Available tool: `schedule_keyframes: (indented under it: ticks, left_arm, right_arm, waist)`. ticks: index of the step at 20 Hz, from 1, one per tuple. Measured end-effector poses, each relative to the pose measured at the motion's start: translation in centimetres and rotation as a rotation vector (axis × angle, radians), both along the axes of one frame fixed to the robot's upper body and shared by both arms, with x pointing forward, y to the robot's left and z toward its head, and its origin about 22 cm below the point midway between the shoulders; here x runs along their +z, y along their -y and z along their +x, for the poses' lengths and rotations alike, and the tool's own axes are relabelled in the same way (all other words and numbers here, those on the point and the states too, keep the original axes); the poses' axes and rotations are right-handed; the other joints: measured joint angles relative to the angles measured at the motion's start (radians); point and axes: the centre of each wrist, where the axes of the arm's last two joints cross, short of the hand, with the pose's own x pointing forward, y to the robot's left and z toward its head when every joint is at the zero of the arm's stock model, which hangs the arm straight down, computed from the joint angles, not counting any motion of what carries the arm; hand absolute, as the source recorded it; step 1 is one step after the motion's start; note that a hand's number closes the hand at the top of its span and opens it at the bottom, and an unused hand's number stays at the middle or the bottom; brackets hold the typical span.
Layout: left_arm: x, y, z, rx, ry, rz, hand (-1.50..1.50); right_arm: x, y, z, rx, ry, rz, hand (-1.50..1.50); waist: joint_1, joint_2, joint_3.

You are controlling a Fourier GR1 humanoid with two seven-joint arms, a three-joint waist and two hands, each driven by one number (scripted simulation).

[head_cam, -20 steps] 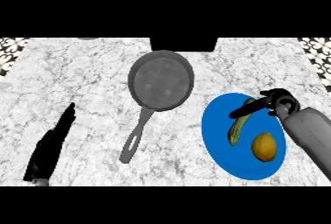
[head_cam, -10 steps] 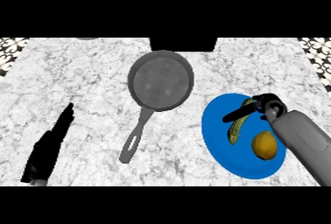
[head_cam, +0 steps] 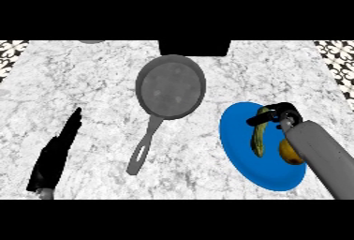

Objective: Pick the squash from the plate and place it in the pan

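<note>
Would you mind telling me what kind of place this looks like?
Most likely a kitchen counter: a marble-patterned worktop holds a grey frying pan and a blue plate with a squash and a yellow-orange fruit.

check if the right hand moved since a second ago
Yes. The right hand has shifted left over the plate, now closer to the squash.

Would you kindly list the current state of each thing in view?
Pan: empty, on the counter.
Squash: lying on the blue plate.
Orange fruit: on the plate, partly hidden.
Right hand: curled over the squash's top end.
Left hand: open, resting at the left.
</note>
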Motion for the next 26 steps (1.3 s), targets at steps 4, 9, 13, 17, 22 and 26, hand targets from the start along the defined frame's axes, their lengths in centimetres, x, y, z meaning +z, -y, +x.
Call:
schedule_keyframes:
  ticks: [4, 9, 13, 17, 22, 26]
  left_arm:
    - [-0.2, -0.4, -0.2, 0.004, -0.001, 0.003, 0.00]
    - [-0.2, -0.1, -0.2, 0.009, -0.005, 0.003, 0.00]
    - [0.1, -0.1, -0.1, -0.006, -0.003, 0.000, 0.00]
    - [-0.2, -0.3, -0.3, 0.001, -0.004, 0.000, 0.00]
    - [-0.4, -1.1, -0.5, 0.012, -0.010, -0.002, 0.00]
    - [-0.6, -1.1, -0.4, 0.015, -0.012, -0.003, 0.00]
  right_arm:
    - [-0.6, 0.2, 0.0, -0.041, 0.028, 0.010, 1.50]
    - [-0.8, -0.2, -0.7, 0.041, 0.075, -0.042, 1.50]
    - [-0.7, -0.8, -1.6, 0.344, 0.089, -0.204, 1.50]
    - [-0.3, -1.5, -2.5, 0.530, 0.116, -0.335, 1.50]
    - [2.4, -1.8, -2.5, 0.598, 0.293, -0.543, 1.50]
    - [5.6, -2.6, -2.1, 0.642, 0.561, -0.707, 1.50]
  waist:
    - [-0.002, -0.004, -0.006]
    - [-0.004, -0.005, -0.006]
    - [0.008, -0.002, 0.000]
    - [0.005, 0.001, 0.005]
    - [-0.003, 0.001, 0.009]
    - [-0.008, 0.000, 0.010]
